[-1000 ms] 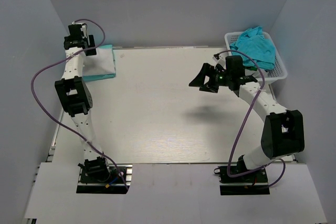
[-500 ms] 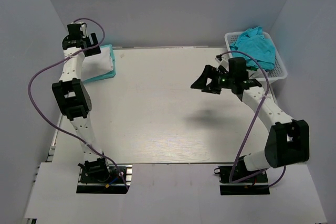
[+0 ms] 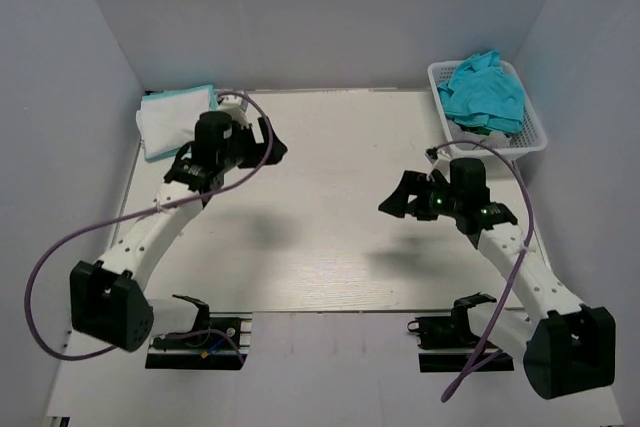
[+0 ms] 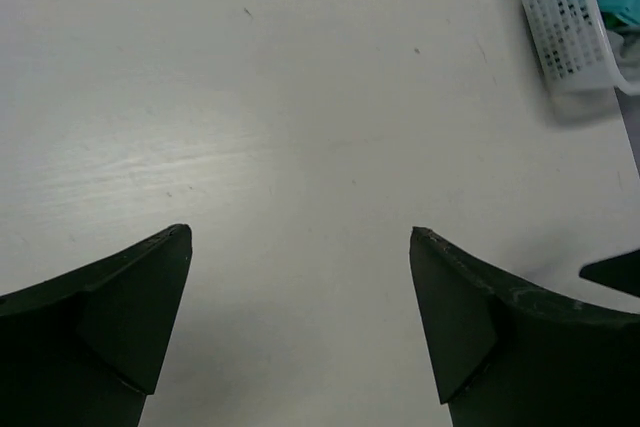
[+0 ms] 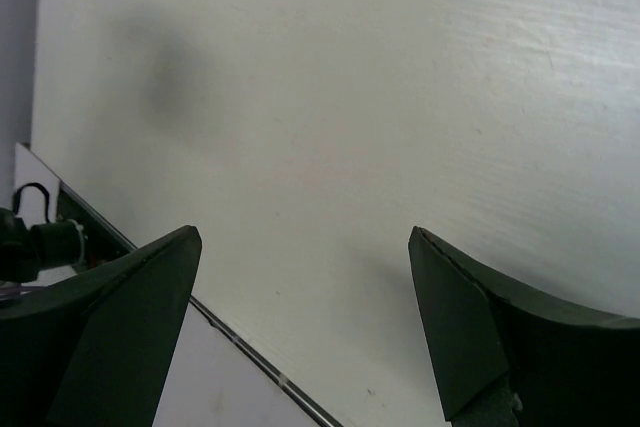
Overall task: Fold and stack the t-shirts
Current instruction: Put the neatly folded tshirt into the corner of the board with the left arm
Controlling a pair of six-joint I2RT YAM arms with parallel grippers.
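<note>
Both pincers are fully released and carry nothing: the left pincer (image 3: 272, 147) and the right pincer (image 3: 397, 203) hang above the bare surface (image 3: 320, 247). The folded white t-shirt (image 3: 172, 119) (a turquoise edge shows at its far side) lies behind the left pincer, to its left. The crumpled turquoise t-shirts (image 3: 485, 92) fill the basket (image 3: 533, 137) beyond the right pincer, to its right. The risk, I think, is this: the loose cloth is soft and tangled, so one pinch may lift several shirts, or a finger may hook the basket's stiff plastic lattice and drag it. The surface is pale, smooth and flat.
</note>
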